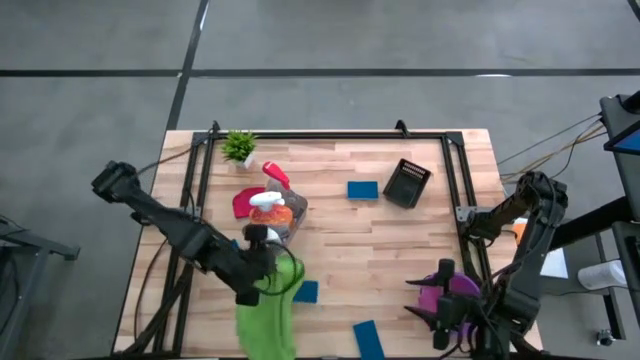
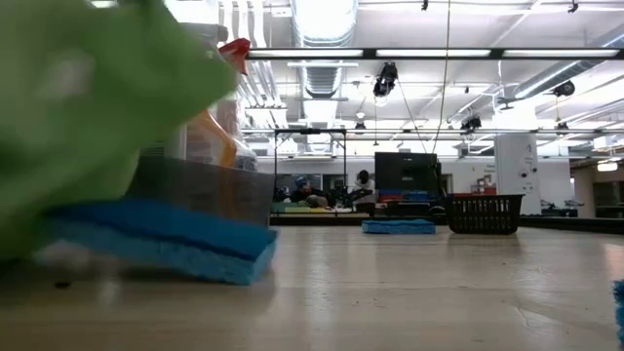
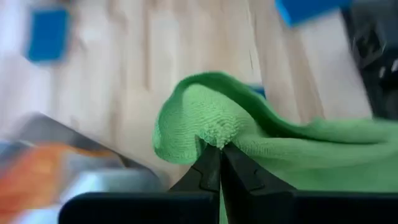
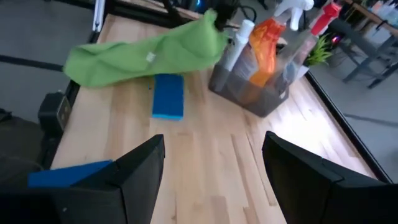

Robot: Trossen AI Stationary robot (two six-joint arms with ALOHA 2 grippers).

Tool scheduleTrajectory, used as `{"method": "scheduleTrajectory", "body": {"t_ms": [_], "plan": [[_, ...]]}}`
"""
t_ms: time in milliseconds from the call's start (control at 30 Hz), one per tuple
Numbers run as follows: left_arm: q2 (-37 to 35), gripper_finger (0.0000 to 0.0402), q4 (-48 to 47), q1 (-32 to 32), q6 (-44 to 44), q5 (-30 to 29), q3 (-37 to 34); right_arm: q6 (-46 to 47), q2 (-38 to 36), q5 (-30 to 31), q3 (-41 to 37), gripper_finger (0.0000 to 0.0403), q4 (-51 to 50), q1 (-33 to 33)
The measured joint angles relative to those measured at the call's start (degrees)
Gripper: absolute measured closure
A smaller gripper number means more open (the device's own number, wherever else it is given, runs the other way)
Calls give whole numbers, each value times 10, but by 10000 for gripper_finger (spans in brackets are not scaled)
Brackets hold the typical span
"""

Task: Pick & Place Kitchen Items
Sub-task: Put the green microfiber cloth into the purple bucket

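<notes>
My left gripper (image 1: 268,262) is shut on a green cloth (image 1: 266,315) near the table's front left, just in front of a grey bin (image 1: 280,222). The bin holds an orange spray bottle (image 4: 266,50) and smaller bottles. A blue sponge (image 1: 306,292) lies flat on the table beside the cloth. My right gripper (image 4: 211,171) stands open above the front right of the table with nothing between its fingers. A round purple dish lies under that arm. My left gripper pinches a bunched fold of the green cloth (image 3: 215,134) between its two fingertips (image 3: 211,169), slanting down from the table's left. The held end is raised by the bin. The rest (image 4: 118,56) trails away toward the table's near edge; I cannot tell whether it touches the table.
A potted plant (image 1: 238,147) stands at the far left. A red cloth (image 1: 244,204) lies by the bin. A black basket (image 1: 407,183) and a blue sponge (image 1: 362,189) sit at the far middle, and another sponge (image 1: 368,340) at the near edge. Bare wood lies in the middle.
</notes>
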Motion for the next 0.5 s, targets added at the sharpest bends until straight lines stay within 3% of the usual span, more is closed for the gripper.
{"method": "scheduleTrajectory", "body": {"t_ms": [267,500], "plan": [[-62,401,1,1,60,-95,46,-138,0,1,-68,137,209,-48],[-68,401,59,1,140,-114,66,-325,0,-86,-150,137,508,-120]]}}
